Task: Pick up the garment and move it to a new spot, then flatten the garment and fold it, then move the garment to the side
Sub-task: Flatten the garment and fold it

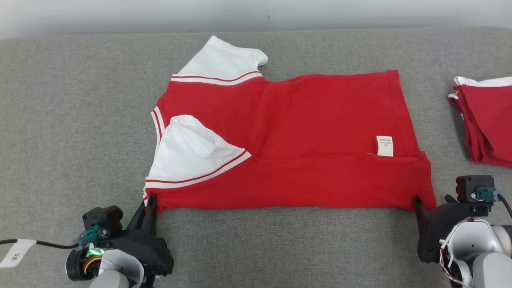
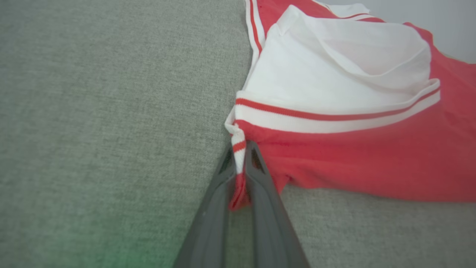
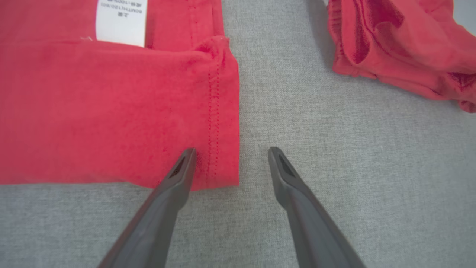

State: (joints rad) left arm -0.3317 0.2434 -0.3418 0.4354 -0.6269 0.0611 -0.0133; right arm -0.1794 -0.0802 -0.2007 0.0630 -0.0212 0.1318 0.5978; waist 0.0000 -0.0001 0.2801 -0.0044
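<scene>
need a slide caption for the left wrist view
Left gripper shut on the striped corner of the red and white garment, which lies on a grey fabric surface.

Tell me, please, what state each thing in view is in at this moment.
garment, spread flat on the grey surface, near edge folded over the body.
left tool, shut on the garment's striped corner.
right tool, open, astride the garment's hem corner.
care label, exposed, facing up.
second garment, folded, lying apart at the right.
</scene>
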